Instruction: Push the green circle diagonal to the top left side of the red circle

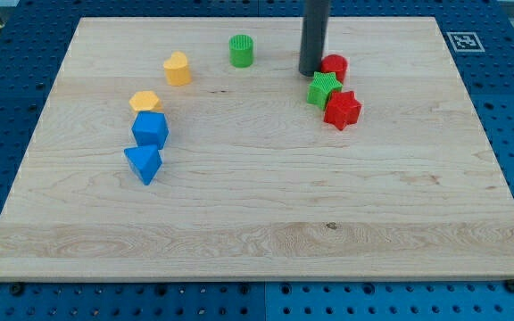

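The green circle [241, 50] stands near the board's top, left of centre. The red circle [335, 66] is to its right, partly hidden behind my rod. My tip [310, 72] rests on the board right at the red circle's left edge, well to the right of the green circle. A green star-like block [324, 89] sits just below the red circle, touching it, and a red star-like block [342, 110] sits below and right of that.
A yellow block [178, 69] lies left of the green circle. A yellow hexagon-like block [145, 102], a blue block [150, 130] and a blue triangle [143, 164] form a column at the view's left. The wooden board [257, 241] lies on a blue perforated table.
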Motion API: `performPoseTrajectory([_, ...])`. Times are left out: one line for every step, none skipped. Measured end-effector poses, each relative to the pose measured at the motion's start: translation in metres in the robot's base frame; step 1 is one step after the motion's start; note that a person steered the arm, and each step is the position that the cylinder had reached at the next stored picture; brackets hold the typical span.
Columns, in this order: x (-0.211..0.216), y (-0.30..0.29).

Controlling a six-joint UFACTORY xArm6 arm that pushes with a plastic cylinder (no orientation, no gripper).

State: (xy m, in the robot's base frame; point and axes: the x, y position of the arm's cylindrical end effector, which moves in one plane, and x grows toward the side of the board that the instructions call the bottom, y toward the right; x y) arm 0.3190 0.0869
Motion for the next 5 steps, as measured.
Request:
performPoseTrajectory([0.0,0.003])
performPoseTrajectory([0.0,-0.017])
performPoseTrajectory([0.0,-0.057])
performPoseTrajectory([0.0,-0.104])
performPoseTrajectory([-0.013,-0.138])
